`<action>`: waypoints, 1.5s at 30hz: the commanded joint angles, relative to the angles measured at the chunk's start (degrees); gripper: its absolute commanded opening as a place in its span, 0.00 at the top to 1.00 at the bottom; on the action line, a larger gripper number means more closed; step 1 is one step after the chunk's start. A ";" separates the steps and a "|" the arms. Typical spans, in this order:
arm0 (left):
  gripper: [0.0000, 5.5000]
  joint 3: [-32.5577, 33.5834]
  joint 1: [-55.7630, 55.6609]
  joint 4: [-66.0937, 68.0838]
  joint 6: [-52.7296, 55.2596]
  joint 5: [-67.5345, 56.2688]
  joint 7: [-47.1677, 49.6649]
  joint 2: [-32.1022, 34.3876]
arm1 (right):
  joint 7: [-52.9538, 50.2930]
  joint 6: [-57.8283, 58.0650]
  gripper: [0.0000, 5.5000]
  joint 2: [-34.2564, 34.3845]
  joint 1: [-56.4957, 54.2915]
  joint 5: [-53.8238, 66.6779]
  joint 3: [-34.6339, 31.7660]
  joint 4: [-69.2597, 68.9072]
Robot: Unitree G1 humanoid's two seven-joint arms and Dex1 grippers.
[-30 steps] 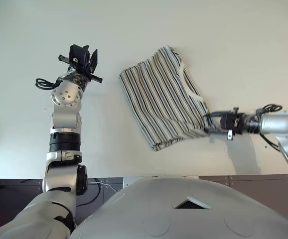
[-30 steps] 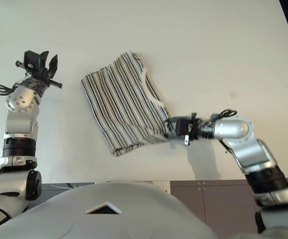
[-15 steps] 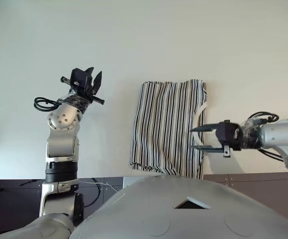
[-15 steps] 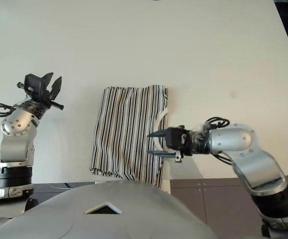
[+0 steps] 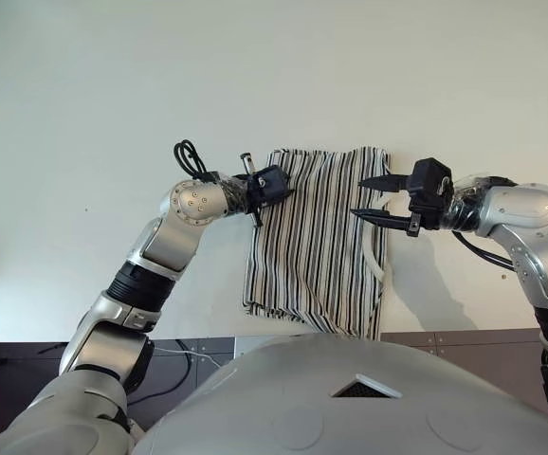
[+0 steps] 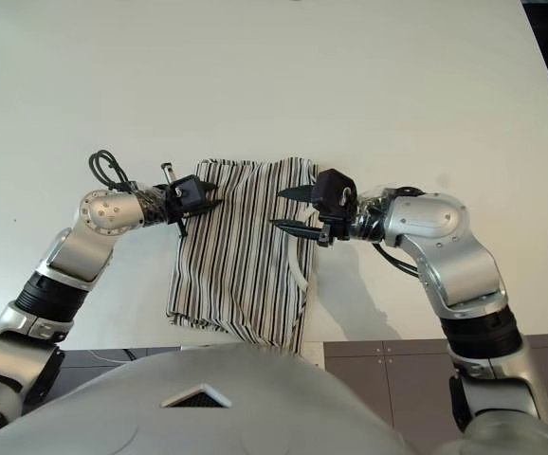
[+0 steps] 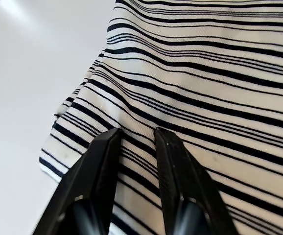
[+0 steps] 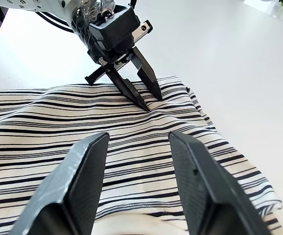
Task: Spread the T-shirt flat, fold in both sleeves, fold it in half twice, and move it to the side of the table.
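- Striped cloth, black on white: the T-shirt (image 5: 317, 242) lies as a folded oblong on the near part of the table (image 5: 84, 85), right in front of us and close to its near edge. Its white collar band (image 5: 380, 256) shows along its right edge.
- Left gripper (image 7: 137, 132): set down on the shirt's far-left corner. Its fingers are narrowly parted, with the tips touching the fabric and a low ridge of cloth between them. We see no pinch closed on it yet.
- Right gripper (image 5: 357, 197): fingers spread wide and holding nothing, hovering over the shirt's far-right part, just above the cloth.
- Change, shirt: a second ago it lay skewed, farther out on the table, with the right gripper closed on its near-right corner. It has since been drawn nearer and squared to the table edge.
- Change, right gripper: it has let go and shifted from beside the right edge toward the far-right corner.
- Change, left gripper: it was raised well clear on the left and has come down onto the far-left corner.
- Reading: we judge the repositioning finished. With both grippers at the far corners, the next fold in half looks about to begin, though neither has a grasp yet.
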 commanded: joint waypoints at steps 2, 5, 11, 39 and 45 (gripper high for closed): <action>0.77 2.40 -1.60 9.31 2.61 2.99 4.10 0.30 | -2.27 -3.24 0.59 0.65 0.76 -7.52 4.62 4.78; 0.77 4.35 -2.01 10.23 3.98 1.62 6.90 -2.49 | -5.71 -5.80 0.59 3.83 0.44 -11.92 6.82 10.98; 0.77 6.88 -2.21 9.12 5.23 0.22 9.58 -6.16 | -7.62 -4.26 0.59 7.74 0.55 -9.66 4.12 8.93; 0.77 29.15 46.83 -20.97 -31.37 3.19 3.07 13.92 | -11.67 -33.49 0.59 -11.37 28.58 -29.08 -9.17 -9.58; 0.62 25.77 48.63 -13.68 -45.04 11.77 2.67 19.87 | -14.84 -53.03 0.59 -15.00 34.43 -41.75 -4.99 -1.53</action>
